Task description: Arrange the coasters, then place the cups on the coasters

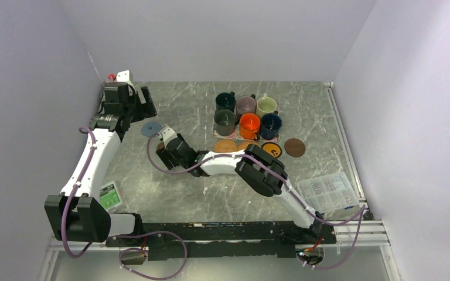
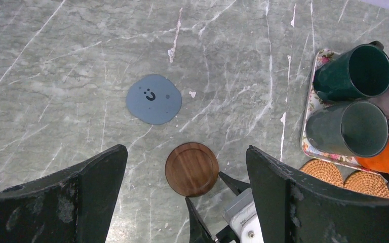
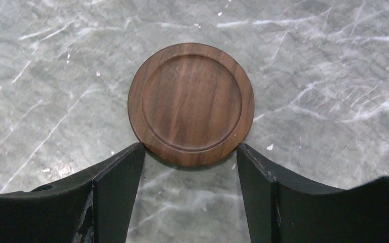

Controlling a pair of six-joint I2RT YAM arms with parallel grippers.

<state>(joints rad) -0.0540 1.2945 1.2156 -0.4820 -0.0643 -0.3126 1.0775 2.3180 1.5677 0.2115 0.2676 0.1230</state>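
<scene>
Right gripper (image 3: pixel 190 150) against brown coaster (image 3: pixel 191 104); grey-blue coaster (image 2: pixel 153 98) with illegible mark

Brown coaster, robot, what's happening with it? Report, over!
Left gripper open, empty, hovering. Right gripper open, tips flanking brown coaster, flat on table. Nothing blocking; grey-blue coaster lies apart.

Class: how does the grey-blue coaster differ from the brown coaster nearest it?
The blue coaster is grey-blue with small dark marks; the brown coaster shows wood grain. Blue looks rimless, brown has a raised rim. Blue lies alone; brown sits at the tips of the right gripper's jaws. Both lie flat on the table.
</scene>
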